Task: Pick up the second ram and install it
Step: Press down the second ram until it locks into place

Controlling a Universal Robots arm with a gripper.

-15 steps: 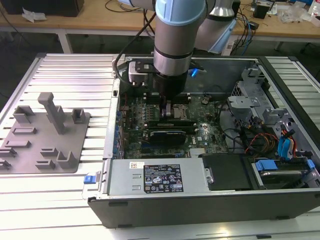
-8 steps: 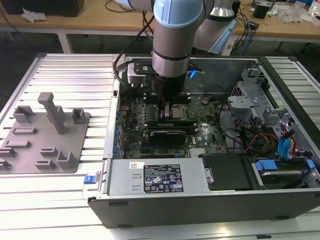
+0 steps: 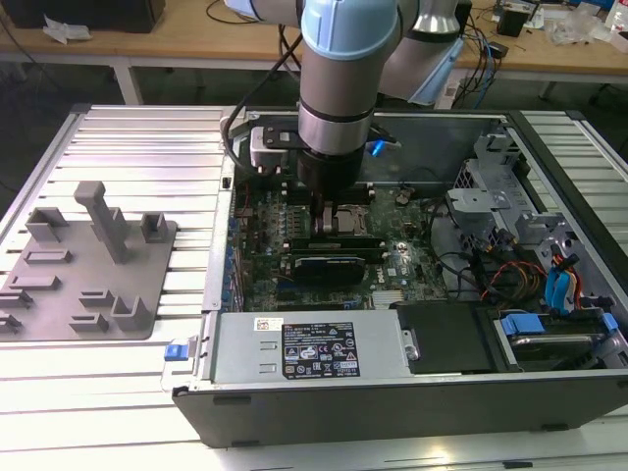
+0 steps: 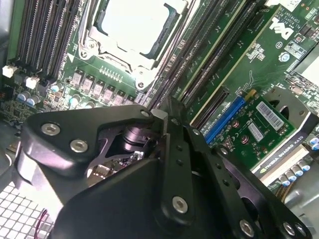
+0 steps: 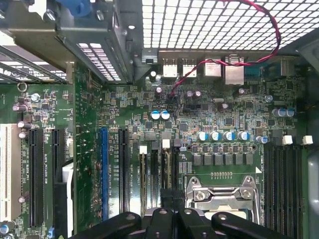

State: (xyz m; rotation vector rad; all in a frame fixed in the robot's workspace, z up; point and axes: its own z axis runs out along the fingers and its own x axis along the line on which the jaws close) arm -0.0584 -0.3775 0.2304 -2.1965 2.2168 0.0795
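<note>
Gripper [image 4: 167, 107] is sitting low over the motherboard [image 3: 412, 250], just beside the CPU socket [image 5: 224, 196], fingers pressed together. The second ram [image 5: 163, 172], possibly, is standing in 1 memory slot [image 5: 143, 174] below them.

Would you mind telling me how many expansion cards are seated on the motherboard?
1: the expansion card sits beside the blue slot in the second wrist view. The arm may hide others.
</note>
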